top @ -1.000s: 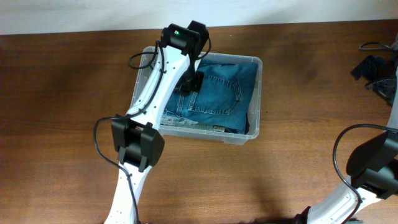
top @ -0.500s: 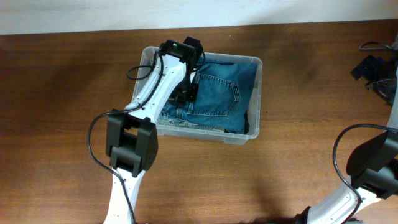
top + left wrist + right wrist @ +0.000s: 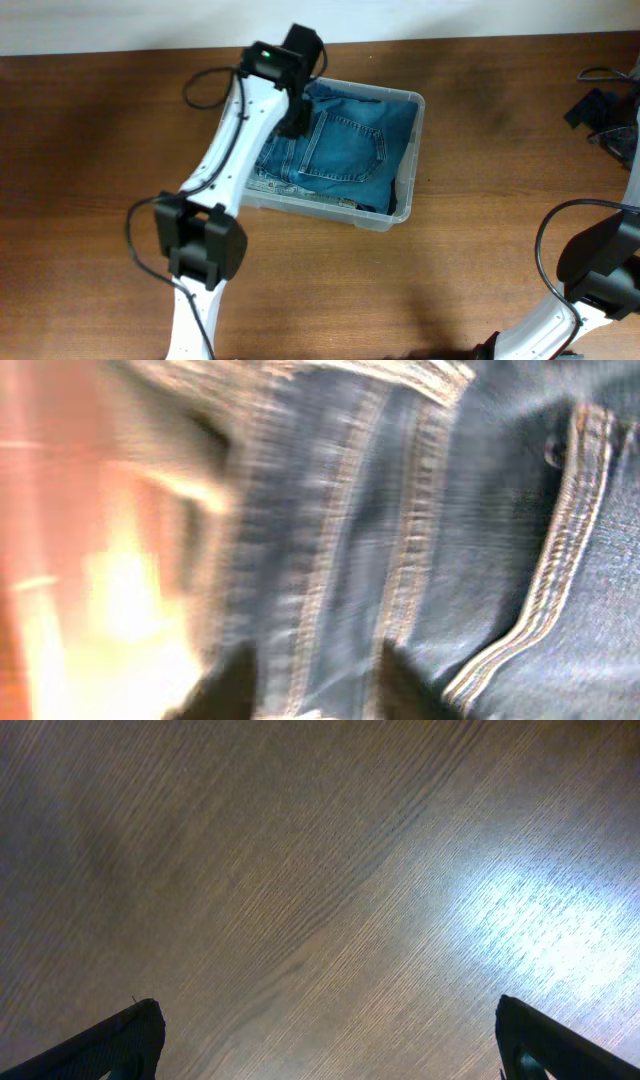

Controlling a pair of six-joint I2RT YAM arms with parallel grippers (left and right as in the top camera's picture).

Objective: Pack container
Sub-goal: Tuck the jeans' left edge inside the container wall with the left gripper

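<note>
1. The container (image 3: pixel 415 160) is sitting on the wooden table (image 3: pixel 100 150), just above the middle of the overhead frame, with its long sides running slightly askew to the table edge.
2. Folded blue jeans (image 3: pixel 350 150) are lying inside it, filling most of the floor, with a back pocket facing up.
3. The left arm is reaching in from the lower left of the frame, and the left gripper (image 3: pixel 310 695) is hanging over the upper left corner of the jeans. In the blurred wrist view its dark fingertips (image 3: pixel 225 690) are standing apart above a denim seam, released and clamping nothing.
4. The right gripper (image 3: pixel 320 1040) is hovering over bare wood at the right edge, above the middle, its jaws spread wide and empty.
5. The dark shape at the right edge is the right gripper.
</note>
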